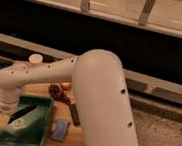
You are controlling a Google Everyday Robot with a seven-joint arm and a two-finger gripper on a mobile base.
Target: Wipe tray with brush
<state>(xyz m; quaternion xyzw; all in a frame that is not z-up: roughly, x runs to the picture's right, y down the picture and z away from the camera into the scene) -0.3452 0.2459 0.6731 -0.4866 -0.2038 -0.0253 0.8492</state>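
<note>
The green tray (35, 131) lies at the lower left of the frame on a wooden table (76, 138), its raised rim showing along the top and right sides. Above its floor, slanting from lower left up to the right, is a slim dark shape that looks like the brush (22, 113). The gripper (3, 117) hangs directly over the tray's left half, at the end of the big white arm (96, 98) that fills the middle of the frame. Whether its fingers are closed on the brush or apart cannot be told from this view.

Judging from this, the wiping step itself seems to be in hand, with the brush above the tray floor. The next move would call for a sweep across the floor while keeping the head pressed flat and inside the rim.

Just right of the tray sits a small blue object (61, 130), beside it a flat black bar (74, 113). Above these lie a dark reddish cluster (57, 91) and a small orange item (65, 86).
</note>
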